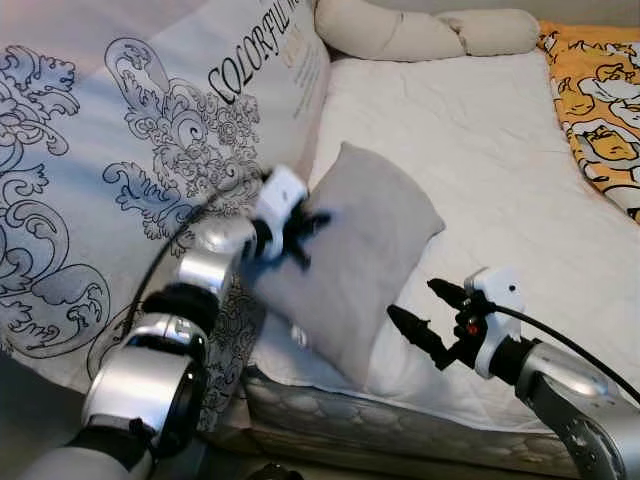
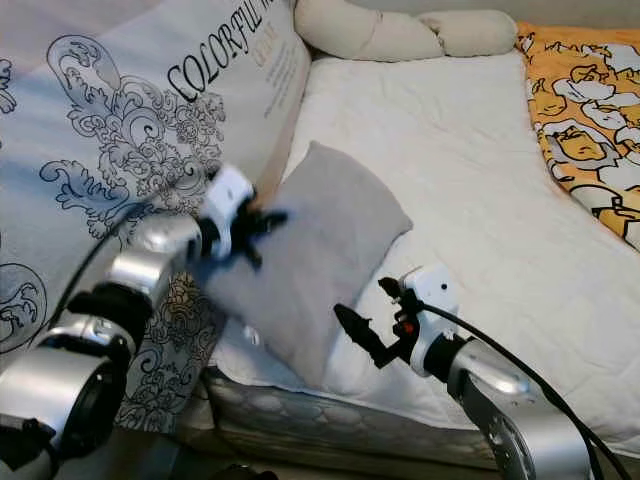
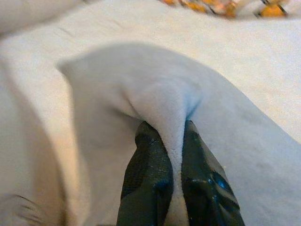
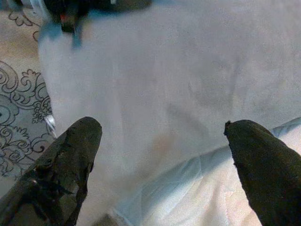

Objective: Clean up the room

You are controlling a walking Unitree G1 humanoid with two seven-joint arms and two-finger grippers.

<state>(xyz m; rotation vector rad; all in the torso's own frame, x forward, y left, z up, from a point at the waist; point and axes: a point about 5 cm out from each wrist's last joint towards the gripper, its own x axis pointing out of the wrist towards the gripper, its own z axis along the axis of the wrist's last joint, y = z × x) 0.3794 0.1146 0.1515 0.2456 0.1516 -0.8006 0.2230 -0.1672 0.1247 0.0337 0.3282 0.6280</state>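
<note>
A grey pillow (image 1: 355, 255) lies tilted across the near left corner of the white mattress (image 1: 480, 150). My left gripper (image 1: 300, 235) is shut on a pinched fold of its left edge; the wrist view shows the grey cloth (image 3: 174, 122) squeezed between both black fingers (image 3: 148, 179). My right gripper (image 1: 425, 310) hovers open just right of the pillow's lower end, fingers spread and pointing at it. In the right wrist view the pillow (image 4: 178, 84) spans the gap between the two fingers (image 4: 70, 160).
A large white quilt (image 1: 110, 160) with black scroll print and lettering hangs over the bed's left side. Two beige bolsters (image 1: 420, 30) lie at the head of the bed. An orange patterned blanket (image 1: 600, 100) covers the right side. The mattress edge (image 1: 400, 425) runs below.
</note>
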